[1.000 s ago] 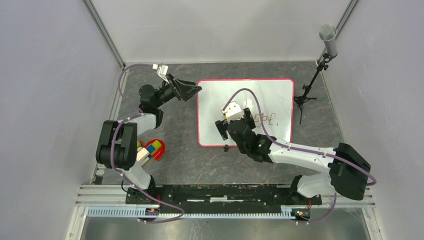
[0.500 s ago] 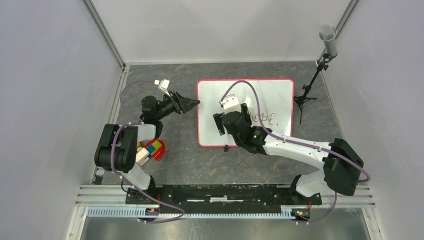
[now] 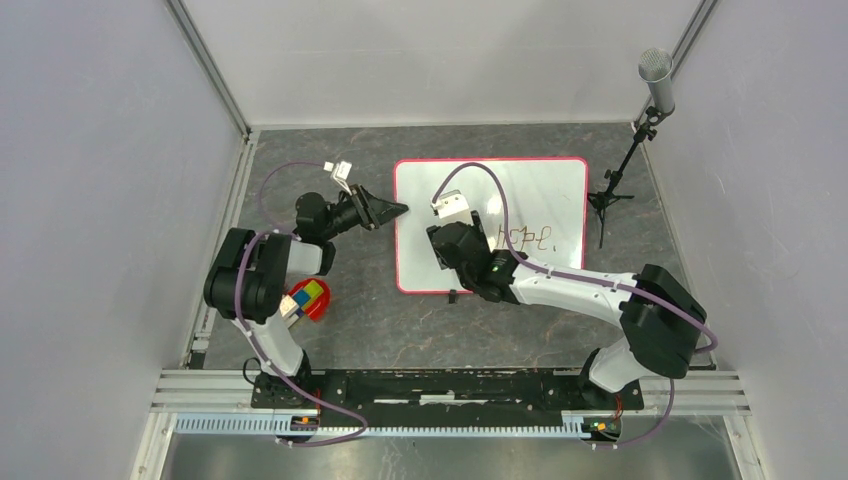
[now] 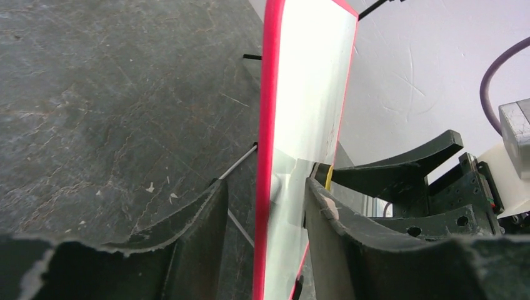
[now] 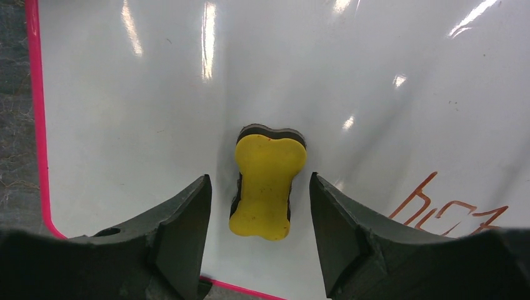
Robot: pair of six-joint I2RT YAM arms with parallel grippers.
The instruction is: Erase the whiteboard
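Glossy whiteboard (image 3: 540,195), bone-shaped yellow eraser (image 5: 265,184) within half-open right hand (image 5: 259,181), left hand (image 4: 265,186) half-open astride its edge.

On the glossy white rectangular board with a thin red-pink frame (image 3: 540,190), reddish-brown handwritten marks (image 5: 453,209) — angular strokes, partly cut off at the right wrist view's edge — cannot be read as any word or number.

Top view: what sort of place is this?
Probably a robot test booth: a left arm and right arm bolted to a metal rail, plain grey walls closing in the table, a microphone on a stand.
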